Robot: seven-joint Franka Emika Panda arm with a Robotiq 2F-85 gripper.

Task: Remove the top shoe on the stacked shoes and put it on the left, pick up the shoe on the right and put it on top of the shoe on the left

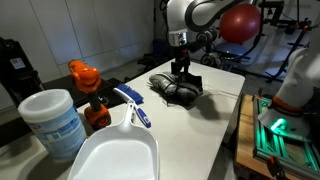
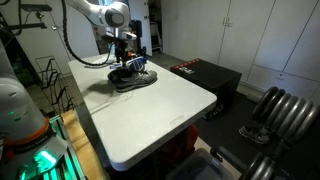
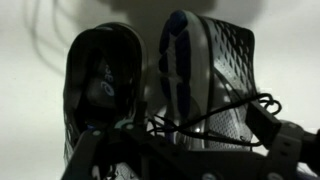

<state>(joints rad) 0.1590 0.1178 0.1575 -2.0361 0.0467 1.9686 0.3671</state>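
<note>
The two dark mesh sneakers [image 1: 175, 90] lie together on the white table [image 1: 215, 115], also seen in the other exterior view [image 2: 135, 78]. In both exterior views my gripper [image 1: 182, 68] [image 2: 124, 62] points straight down and sits right on top of them. In the wrist view one sneaker [image 3: 100, 90] shows its dark opening. Beside it the other sneaker [image 3: 205, 70] shows grey mesh and a bluish sole, with laces across the bottom. My gripper [image 3: 170, 135] has its fingers spread wide, straddling the mesh sneaker, and looks open.
Near one exterior camera stand a white dustpan [image 1: 115, 150], a white tub [image 1: 52, 120], an orange tool [image 1: 88, 80] and a blue brush [image 1: 133, 105]. A red ball [image 1: 240, 22] sits behind the arm. A black box [image 2: 205, 75] stands beside the table [image 2: 150, 110].
</note>
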